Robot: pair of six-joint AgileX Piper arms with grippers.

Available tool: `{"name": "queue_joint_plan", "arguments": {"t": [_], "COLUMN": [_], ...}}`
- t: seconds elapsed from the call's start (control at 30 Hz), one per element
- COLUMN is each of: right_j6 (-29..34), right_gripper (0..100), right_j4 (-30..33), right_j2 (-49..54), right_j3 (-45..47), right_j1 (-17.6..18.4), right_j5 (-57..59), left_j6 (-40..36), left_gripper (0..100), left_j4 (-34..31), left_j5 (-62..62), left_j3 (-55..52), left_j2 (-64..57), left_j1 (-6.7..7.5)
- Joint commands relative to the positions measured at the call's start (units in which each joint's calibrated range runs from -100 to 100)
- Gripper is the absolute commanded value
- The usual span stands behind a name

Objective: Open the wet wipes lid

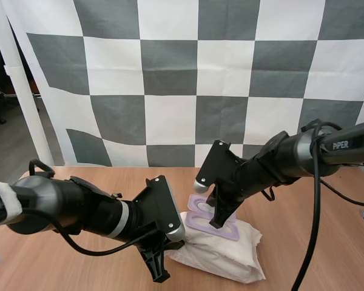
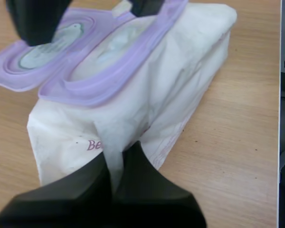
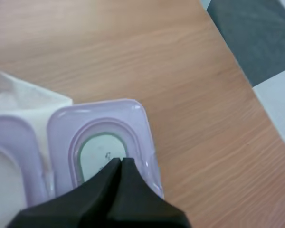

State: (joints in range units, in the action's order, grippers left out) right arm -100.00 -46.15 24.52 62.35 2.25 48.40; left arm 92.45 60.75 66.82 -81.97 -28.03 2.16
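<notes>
Gently now: on the worktop (image 1: 327, 242), hold the pack of wet wipes (image 1: 221, 257) steady and press the lid (image 3: 133, 123) back no harder; looks fully swung open, lying flat under the right gripper (image 3: 119, 161). Left gripper (image 2: 118, 156): pinching a wrapper fold at the pack's near end. Right gripper: pressed together, tips on the lid's inner face.

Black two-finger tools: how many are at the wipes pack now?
2. The left tool pinches a fold of the white soft wet wipes pack; the right tool, shut, is over its flipped-open purple plastic lid.
</notes>
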Motion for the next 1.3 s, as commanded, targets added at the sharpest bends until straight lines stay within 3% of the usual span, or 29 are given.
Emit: {"name": "queue_joint_plan", "arguments": {"t": [0.0, 0.4, 0.63, 0.73, 1.0, 1.1, 1.17, 1.23, 1.27], "right_j6": [0.00, 0.00, 0.00, 3.48, 24.03, 24.39, 24.39, 25.24, 27.30], "right_gripper": [0, 0, 0, 0, 0, 0, 0, 0, 0], "right_j4": [-0.26, -0.26, -0.02, 4.47, 29.32, 34.14, 35.45, 35.45, 35.45], "right_j2": [-0.76, -8.32, -0.23, 7.36, 33.50, 42.90, 47.44, 51.49, 53.44], "right_j3": [-0.27, -0.27, -0.27, -0.27, -0.27, -0.27, -0.27, -0.27, -0.27], "right_j1": [0.01, 0.01, 0.01, 0.01, 0.01, 0.01, 0.01, 0.01, 0.01], "right_j5": [-0.90, 5.13, -3.80, -7.03, -1.04, 4.85, 8.74, 12.92, 14.88], "left_j6": [0.82, 0.82, 0.82, 0.82, 0.82, 0.24, 0.01, -0.57, -1.10], "left_gripper": [0, 0, 0, 0, 2, 22, 52, 92, 100], "left_j4": [0.01, 0.90, 0.90, 0.90, 3.89, 4.03, 4.16, 4.97, 5.42], "left_j5": [0.03, -3.15, -3.15, -3.62, -13.07, -13.65, -13.32, -12.72, -12.39], "left_j3": [-0.06, -0.06, -0.06, -0.06, -0.06, -0.06, -0.06, -0.06, -0.06], "left_j2": [-0.05, -0.05, -0.05, -0.05, -0.05, -0.05, -0.05, -0.05, -0.05], "left_j1": [0.00, 0.00, 0.00, 0.00, 0.00, 0.00, 0.00, 0.00, 0.00]}}
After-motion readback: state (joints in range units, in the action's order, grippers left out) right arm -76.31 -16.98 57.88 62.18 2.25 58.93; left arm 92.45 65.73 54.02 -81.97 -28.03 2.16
